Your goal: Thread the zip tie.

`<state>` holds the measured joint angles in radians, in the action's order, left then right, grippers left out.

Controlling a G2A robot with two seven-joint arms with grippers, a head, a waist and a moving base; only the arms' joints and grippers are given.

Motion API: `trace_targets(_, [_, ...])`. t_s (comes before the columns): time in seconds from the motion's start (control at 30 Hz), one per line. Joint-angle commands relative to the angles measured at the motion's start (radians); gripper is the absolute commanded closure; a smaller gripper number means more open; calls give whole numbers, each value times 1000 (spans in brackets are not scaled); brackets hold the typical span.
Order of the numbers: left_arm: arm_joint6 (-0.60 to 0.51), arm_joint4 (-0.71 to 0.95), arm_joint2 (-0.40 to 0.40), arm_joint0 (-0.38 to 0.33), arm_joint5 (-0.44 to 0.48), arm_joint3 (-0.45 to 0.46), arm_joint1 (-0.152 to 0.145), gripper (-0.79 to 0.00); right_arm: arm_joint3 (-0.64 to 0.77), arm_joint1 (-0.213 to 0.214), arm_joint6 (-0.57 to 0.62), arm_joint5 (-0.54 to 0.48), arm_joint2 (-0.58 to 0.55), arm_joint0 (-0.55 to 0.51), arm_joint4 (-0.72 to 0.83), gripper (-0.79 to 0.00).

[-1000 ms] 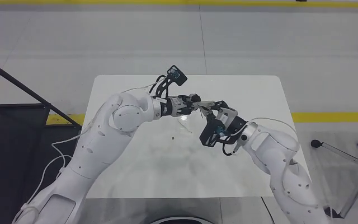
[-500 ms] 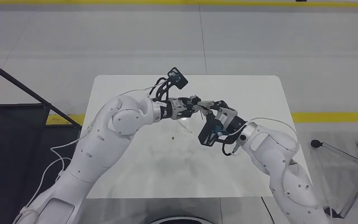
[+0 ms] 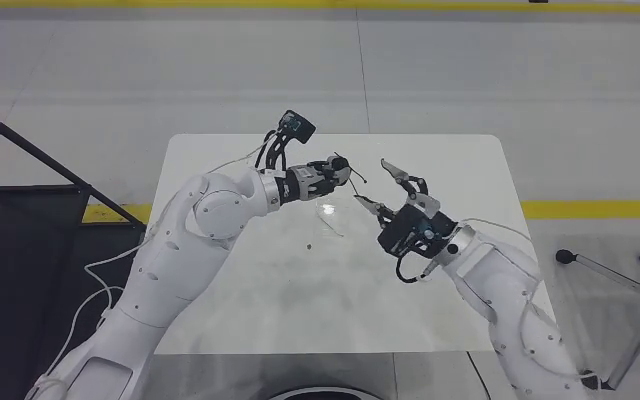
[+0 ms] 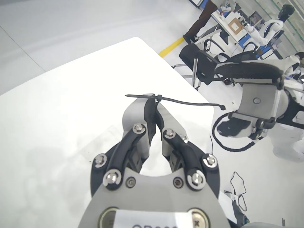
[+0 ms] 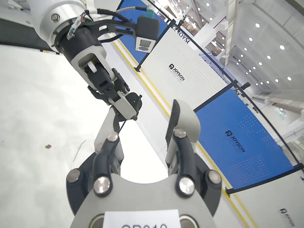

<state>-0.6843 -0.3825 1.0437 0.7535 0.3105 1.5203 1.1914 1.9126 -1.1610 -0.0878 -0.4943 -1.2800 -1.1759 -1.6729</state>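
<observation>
A thin black zip tie is pinched crosswise in my left gripper, which is shut on it above the white table. One long end sticks out toward the right arm, and a small block sits on the strap right at the fingertips. In the top view the left gripper is over the table's far middle, with the zip tie poking out. My right gripper is a short way to its right, open and holding nothing. The right wrist view shows my right gripper spread wide, with the left gripper just beyond its fingertips.
A clear plastic scrap and a small brown speck lie on the table below the grippers. Blue and white partition panels stand beyond the table. Chairs stand off the table's right side.
The two grippers were together at the tie. The right gripper has opened and drawn back to the right. The left gripper has moved slightly left and farther back, keeping the tie.
</observation>
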Motion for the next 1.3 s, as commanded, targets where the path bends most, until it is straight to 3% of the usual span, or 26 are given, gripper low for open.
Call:
trace_targets(0.0, [9, 14, 2, 2, 2, 0, 1, 0, -24, 0, 10, -7, -16, -19, 74, -785])
trace_targets(0.23, [25, 38, 6, 8, 40, 4, 3, 0, -137, -14, 243, -13, 4, -8, 378, -785])
trace_targets(0.6, [17, 44, -7, 4, 34, -6, 7, 0, -132, -14, 236, -14, 7, -10, 384, -785])
trace_targets(0.73, [15, 48, -9, -1, 36, -12, 9, 0, -156, -21, 227, -6, 11, -6, 512, -785])
trace_targets(0.87, [16, 47, -8, 0, 39, -15, 9, 0, -200, -23, 297, -26, 0, 26, 677, -653])
trace_targets(0.9, [15, 46, -8, 0, 40, -16, 9, 0, -212, -24, 312, -31, 1, 31, 716, -529])
trace_targets(0.93, [14, 46, -8, 0, 42, -16, 9, 0, -220, -24, 335, -39, 2, 40, 741, -462])
trace_targets(1.03, [11, 44, -9, 0, 45, -16, 10, 0, -240, -26, 389, -43, 14, 65, 794, -437])
trace_targets(1.27, [3, 45, -12, -5, 56, -19, 11, 0, -273, -30, 427, -40, 41, 105, 849, -296])
